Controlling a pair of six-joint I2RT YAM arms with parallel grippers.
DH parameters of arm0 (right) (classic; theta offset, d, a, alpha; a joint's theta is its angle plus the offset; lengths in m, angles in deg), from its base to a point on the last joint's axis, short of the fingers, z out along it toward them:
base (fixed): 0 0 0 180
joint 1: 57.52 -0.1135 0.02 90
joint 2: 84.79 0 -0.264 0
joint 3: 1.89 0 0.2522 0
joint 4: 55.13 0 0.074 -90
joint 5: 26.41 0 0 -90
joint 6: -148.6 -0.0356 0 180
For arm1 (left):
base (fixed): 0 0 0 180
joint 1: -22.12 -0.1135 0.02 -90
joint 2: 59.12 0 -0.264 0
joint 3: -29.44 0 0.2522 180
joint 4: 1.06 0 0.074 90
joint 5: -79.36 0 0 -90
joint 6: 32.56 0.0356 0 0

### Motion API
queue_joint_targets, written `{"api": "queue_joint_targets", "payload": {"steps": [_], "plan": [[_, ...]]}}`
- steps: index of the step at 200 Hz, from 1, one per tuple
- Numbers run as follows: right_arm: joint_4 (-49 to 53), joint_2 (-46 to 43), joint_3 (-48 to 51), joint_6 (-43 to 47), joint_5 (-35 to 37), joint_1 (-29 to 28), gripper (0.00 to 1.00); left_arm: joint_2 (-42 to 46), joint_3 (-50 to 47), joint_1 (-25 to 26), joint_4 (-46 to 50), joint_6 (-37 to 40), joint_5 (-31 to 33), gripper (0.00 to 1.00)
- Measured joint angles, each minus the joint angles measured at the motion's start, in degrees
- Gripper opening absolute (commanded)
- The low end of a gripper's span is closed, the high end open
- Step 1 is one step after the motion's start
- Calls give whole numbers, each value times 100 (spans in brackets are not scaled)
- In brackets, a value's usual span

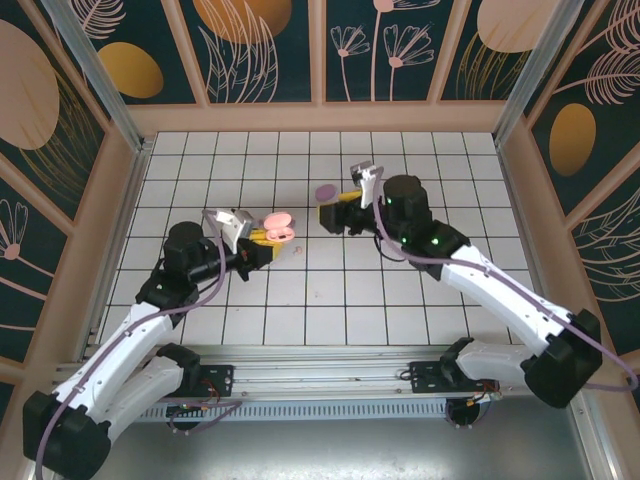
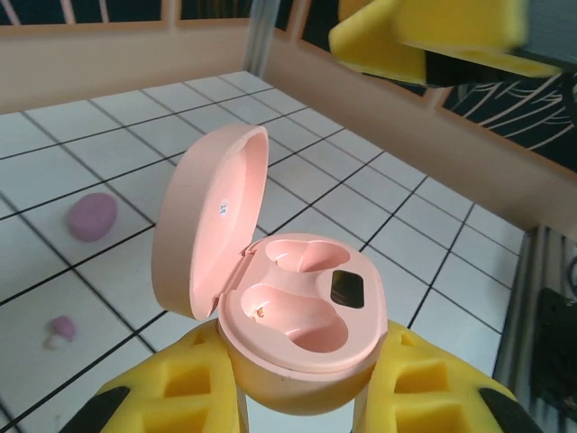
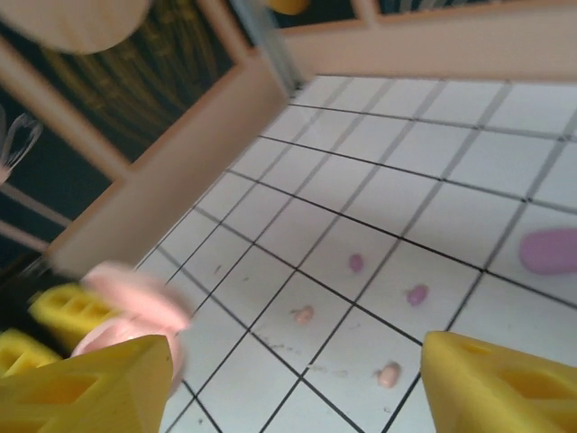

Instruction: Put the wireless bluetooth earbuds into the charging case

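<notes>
From above, your left gripper (image 1: 267, 237) is clamped on the open case (image 1: 279, 226), with the right gripper (image 1: 340, 208) just right of it. Left wrist: both pockets (image 2: 293, 317) sit empty. Right wrist: fingers (image 3: 90, 379) apart, four earbuds (image 3: 389, 373) on the tiles (image 3: 469, 144) just ahead, nearest the left arm.

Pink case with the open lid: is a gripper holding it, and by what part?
Yes. The left gripper clamps the pink case by its rounded base, lid free. The right gripper holds nothing.

My left arm (image 1: 130, 330) and right arm (image 1: 500, 290) wear white shells with black joints. A lilac cable (image 1: 212, 288) runs along each. I see yellow fingers (image 2: 162, 397) and green lights (image 1: 404, 238) at the right wrist.
</notes>
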Motion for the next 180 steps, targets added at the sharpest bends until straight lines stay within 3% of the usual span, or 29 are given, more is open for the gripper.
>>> {"api": "queue_joint_targets", "payload": {"steps": [67, 92, 129, 180], "plan": [[468, 2400, -905, -1895, -181, 146, 57, 973, 166, -2, 898, 234, 1447, 4], [507, 3174, -1198, -2430, -306, -52, 56, 1141, 315, -2, 1132, 249, 1541, 5], [597, 4441, -2415, -2983, -402, -584, 54, 1283, 474, -2, 1342, 168, 1543, 5], [787, 5512, -3545, -3613, -389, -1200, 30, 1650, 487, -2, 1502, -105, 1484, 5]]}}
